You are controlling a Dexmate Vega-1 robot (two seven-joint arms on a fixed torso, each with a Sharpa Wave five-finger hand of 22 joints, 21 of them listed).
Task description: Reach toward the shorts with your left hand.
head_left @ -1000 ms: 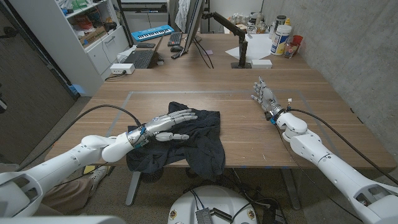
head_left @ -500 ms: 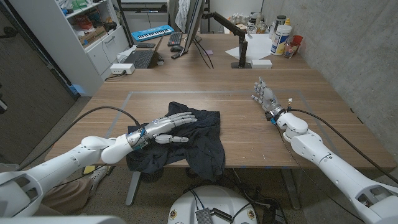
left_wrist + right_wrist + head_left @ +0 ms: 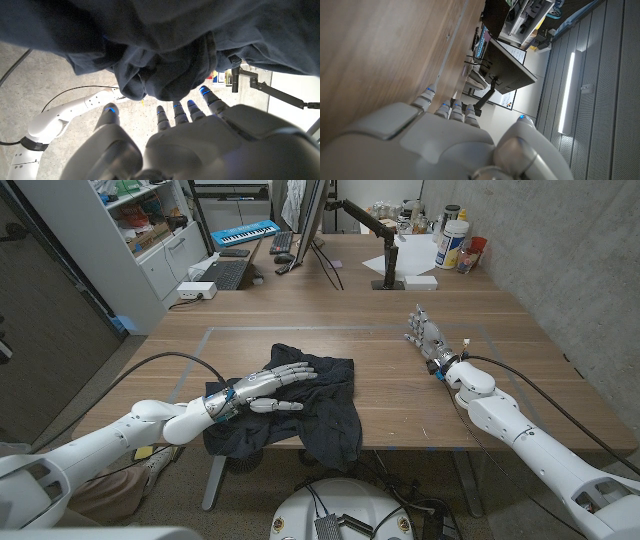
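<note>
Dark navy shorts point(image 3: 310, 405) lie crumpled at the table's near edge, one part hanging over it. My left hand point(image 3: 268, 385) hovers over their left half with fingers spread and extended, holding nothing. In the left wrist view the shorts point(image 3: 165, 45) bunch just beyond the fingertips point(image 3: 206, 92) of the left hand point(image 3: 200, 135). My right hand point(image 3: 426, 335) hovers over the bare wood at the right, fingers apart and empty; in the right wrist view the right hand point(image 3: 440, 140) is seen above bare table point(image 3: 380, 45).
A taped rectangle point(image 3: 210, 332) marks the table around the shorts. At the far end stand a monitor point(image 3: 314, 215), a laptop point(image 3: 226, 273), a keyboard point(image 3: 283, 242), a monitor arm point(image 3: 385, 250) and bottles point(image 3: 451, 243). White shelves point(image 3: 120, 230) stand at the left.
The left hand has sunk slightly over the shorts, fingers still extended. The right arm has stayed still.
</note>
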